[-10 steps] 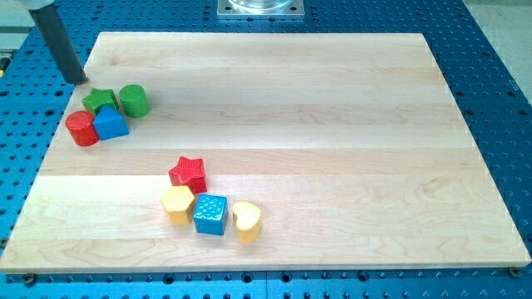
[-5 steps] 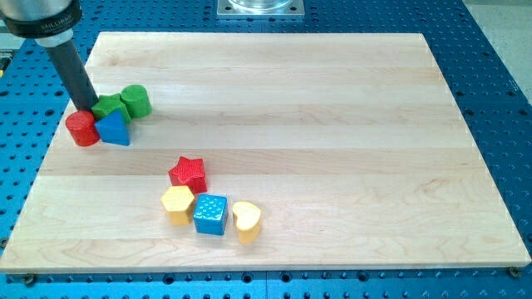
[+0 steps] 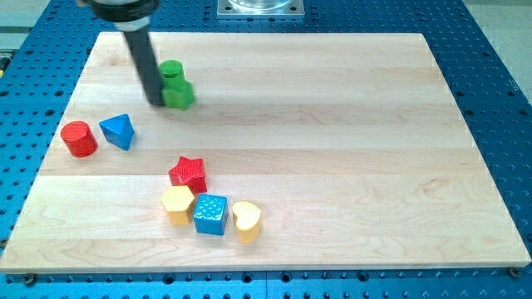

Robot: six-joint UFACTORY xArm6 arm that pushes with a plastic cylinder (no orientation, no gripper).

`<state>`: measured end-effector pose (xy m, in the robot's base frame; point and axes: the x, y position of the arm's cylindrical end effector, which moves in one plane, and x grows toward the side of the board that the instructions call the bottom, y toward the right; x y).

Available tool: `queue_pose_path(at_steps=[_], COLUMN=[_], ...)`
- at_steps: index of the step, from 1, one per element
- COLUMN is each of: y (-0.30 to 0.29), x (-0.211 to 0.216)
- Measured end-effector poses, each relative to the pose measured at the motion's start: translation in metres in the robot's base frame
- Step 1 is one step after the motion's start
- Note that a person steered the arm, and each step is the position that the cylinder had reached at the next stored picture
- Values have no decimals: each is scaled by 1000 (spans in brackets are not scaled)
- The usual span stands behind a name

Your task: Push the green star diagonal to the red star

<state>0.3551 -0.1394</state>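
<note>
The green star [image 3: 179, 94] lies near the view's top left, touching a green cylinder [image 3: 171, 71] just above it. My tip [image 3: 157, 103] stands against the green star's left side. The red star [image 3: 189, 173] sits lower, in the left middle of the board, well below the green star.
A red cylinder [image 3: 79, 139] and a blue triangle block [image 3: 118, 131] lie at the left. A yellow hexagon [image 3: 178, 204], a blue cube [image 3: 210, 213] and a yellow heart [image 3: 246, 221] cluster just below the red star. The wooden board [image 3: 332, 124] has blue perforated table around it.
My tip has swept right and slightly up from the board's left edge, carrying the green star and green cylinder away from the red cylinder and blue triangle block, which shifted slightly.
</note>
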Motion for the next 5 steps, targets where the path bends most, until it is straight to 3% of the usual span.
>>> queue_pose_path(at_steps=[1,2,3,4,5], y=[46,31,51,128,107], x=[14,48,11,-18,-15])
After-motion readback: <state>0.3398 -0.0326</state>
